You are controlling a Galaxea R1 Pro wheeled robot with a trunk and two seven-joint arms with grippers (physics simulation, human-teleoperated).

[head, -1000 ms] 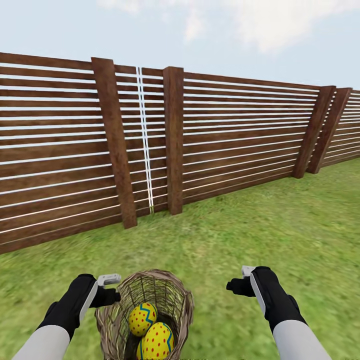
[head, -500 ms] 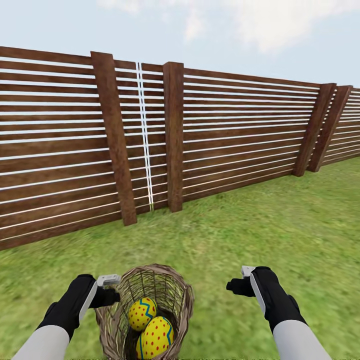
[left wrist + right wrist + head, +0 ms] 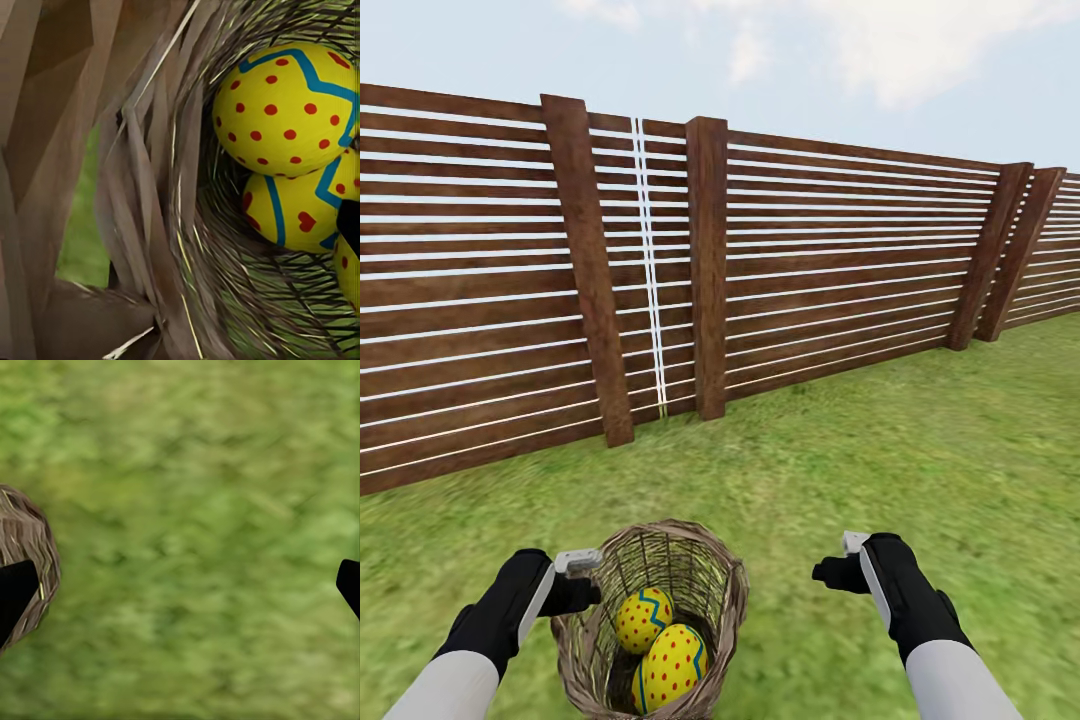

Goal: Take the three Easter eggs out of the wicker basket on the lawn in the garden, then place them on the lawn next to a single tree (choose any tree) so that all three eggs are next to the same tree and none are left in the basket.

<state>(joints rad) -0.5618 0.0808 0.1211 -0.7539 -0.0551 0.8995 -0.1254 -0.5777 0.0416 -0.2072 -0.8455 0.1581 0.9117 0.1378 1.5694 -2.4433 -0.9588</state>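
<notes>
Your left gripper (image 3: 588, 578) sits at the basket (image 3: 725, 590) rim, its jaws' spread hidden; the right gripper (image 3: 838, 565) hangs wide open, empty, over lawn (image 3: 920, 440). Eggs (image 3: 643, 620) lie beyond the left jaws; a rim snag could tip them.

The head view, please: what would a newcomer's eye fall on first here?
First, the bright yellow Easter eggs with red dots and blue zigzags, lying in the wicker basket on the lawn at the bottom of the picture, between the two arms. Next, the tall brown slatted fence that runs across the whole background under a pale sky. The left gripper sits at the basket's rim; the right gripper hangs over bare grass.
</notes>
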